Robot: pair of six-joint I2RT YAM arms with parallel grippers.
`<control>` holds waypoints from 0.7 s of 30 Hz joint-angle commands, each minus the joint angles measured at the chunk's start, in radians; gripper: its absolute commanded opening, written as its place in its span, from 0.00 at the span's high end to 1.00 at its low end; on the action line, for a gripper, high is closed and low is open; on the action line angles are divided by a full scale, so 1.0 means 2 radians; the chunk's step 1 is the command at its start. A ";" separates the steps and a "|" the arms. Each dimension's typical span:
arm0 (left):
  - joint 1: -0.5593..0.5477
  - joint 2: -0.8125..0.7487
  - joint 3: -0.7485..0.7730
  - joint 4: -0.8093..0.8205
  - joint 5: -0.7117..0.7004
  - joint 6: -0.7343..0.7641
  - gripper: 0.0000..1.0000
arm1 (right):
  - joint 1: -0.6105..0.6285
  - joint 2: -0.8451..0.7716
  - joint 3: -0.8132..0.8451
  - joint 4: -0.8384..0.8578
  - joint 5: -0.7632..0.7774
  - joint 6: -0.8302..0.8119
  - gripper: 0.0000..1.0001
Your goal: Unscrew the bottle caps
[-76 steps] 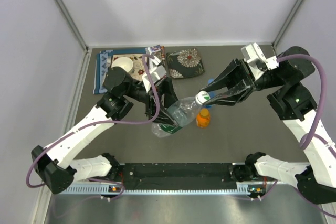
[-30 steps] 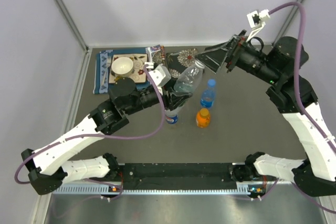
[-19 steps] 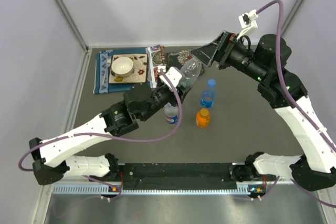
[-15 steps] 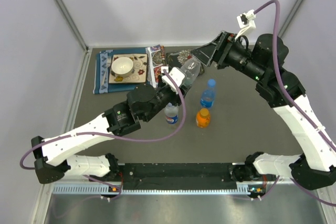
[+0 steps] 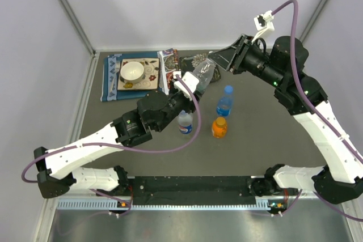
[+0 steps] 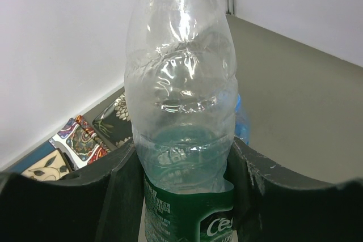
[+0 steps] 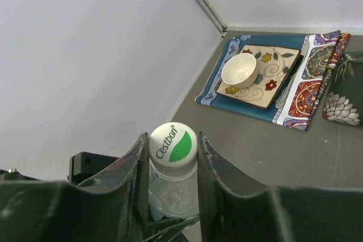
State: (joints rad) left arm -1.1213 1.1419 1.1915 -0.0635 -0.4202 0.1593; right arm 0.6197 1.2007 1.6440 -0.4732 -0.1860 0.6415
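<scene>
Over table (image 5: 272,140), left gripper (image 6: 182,165) tight on green-label bottle (image 6: 181,83), right gripper (image 7: 172,152) tight on cap (image 7: 173,141)

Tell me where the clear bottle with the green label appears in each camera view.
Top external: the green-label bottle is tilted in the middle, between both arms.
Left wrist: it fills the centre, gripped by the left end effector.
Right wrist: only its cap shows, low centre, inside the right end effector.
Shared landmark: the patterned cloth.
</scene>
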 commanded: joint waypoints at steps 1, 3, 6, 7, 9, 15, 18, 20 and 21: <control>-0.002 -0.008 0.019 0.023 0.003 0.002 0.62 | 0.007 -0.005 -0.002 0.014 -0.004 -0.004 0.85; -0.002 -0.013 0.018 0.023 0.014 0.001 0.61 | 0.006 -0.006 -0.002 0.013 -0.010 -0.012 0.94; -0.002 -0.023 0.017 0.016 0.062 -0.002 0.60 | 0.007 -0.006 0.001 0.013 -0.032 -0.035 1.00; -0.002 -0.026 0.016 0.016 0.072 -0.006 0.58 | 0.007 -0.005 0.008 0.013 -0.051 -0.044 1.00; 0.002 -0.041 0.011 0.017 0.106 -0.014 0.58 | 0.006 -0.004 0.017 0.012 -0.074 -0.071 1.00; 0.054 -0.076 0.010 -0.004 0.308 -0.063 0.57 | -0.002 -0.010 0.032 0.012 -0.168 -0.127 1.00; 0.092 -0.078 0.019 -0.013 0.433 -0.099 0.57 | -0.004 -0.019 0.027 0.025 -0.210 -0.159 1.00; 0.122 -0.075 0.022 -0.012 0.487 -0.128 0.58 | -0.004 -0.029 0.017 0.041 -0.248 -0.178 1.00; 0.130 -0.073 0.022 -0.008 0.511 -0.137 0.58 | -0.005 -0.032 0.013 0.045 -0.270 -0.184 1.00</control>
State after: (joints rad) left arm -0.9268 1.0000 1.1915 -0.1440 0.2104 0.0044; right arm 0.6140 1.1637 1.6829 -0.4290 -0.5217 0.3988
